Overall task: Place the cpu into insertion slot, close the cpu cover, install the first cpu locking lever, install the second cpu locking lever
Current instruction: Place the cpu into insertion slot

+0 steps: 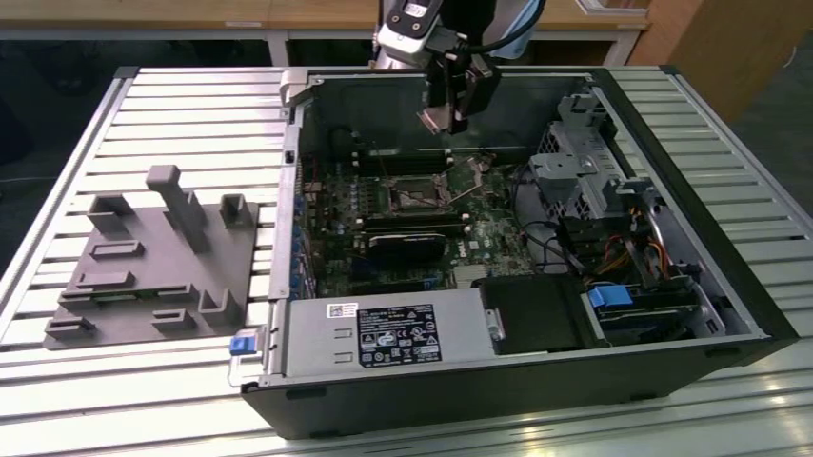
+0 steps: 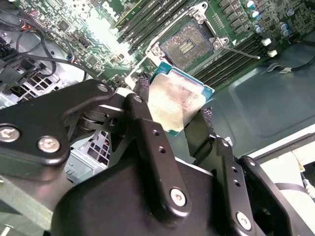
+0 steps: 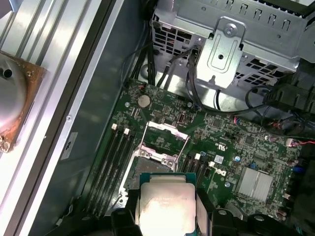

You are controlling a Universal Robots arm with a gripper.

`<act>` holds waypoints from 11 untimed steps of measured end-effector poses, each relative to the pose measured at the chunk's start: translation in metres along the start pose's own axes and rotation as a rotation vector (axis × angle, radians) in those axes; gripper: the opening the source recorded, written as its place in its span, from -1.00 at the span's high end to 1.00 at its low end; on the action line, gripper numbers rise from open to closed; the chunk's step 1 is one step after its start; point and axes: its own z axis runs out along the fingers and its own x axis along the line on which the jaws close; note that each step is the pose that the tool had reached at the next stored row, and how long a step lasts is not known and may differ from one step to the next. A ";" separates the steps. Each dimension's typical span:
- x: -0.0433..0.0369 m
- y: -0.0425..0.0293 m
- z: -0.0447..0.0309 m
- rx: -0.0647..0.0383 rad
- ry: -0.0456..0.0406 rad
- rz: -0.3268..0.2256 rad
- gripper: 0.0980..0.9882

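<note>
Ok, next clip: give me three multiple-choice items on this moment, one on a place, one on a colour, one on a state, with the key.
1. The cpu is: A in the claw, above the motherboard; B on the slatted table; C on the power supply.
2. The moulded block on the exterior view's left is: A red; B grey; C yellow.
3. The insertion slot is: A filled by a chip; B under a heatsink; C empty.
Key: 1 A, the claw clamps the cpu by its edges in both wrist views; 2 B, it is plain grey all over; 3 C, its bare contact field shows in the second wrist view.
</note>
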 end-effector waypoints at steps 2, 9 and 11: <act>0.0000 0.0000 0.0003 0.000 -0.0007 0.000 0.01; 0.0000 -0.0002 0.0020 0.000 -0.0017 0.014 0.01; 0.0000 -0.0002 0.0025 0.000 -0.0022 0.020 0.01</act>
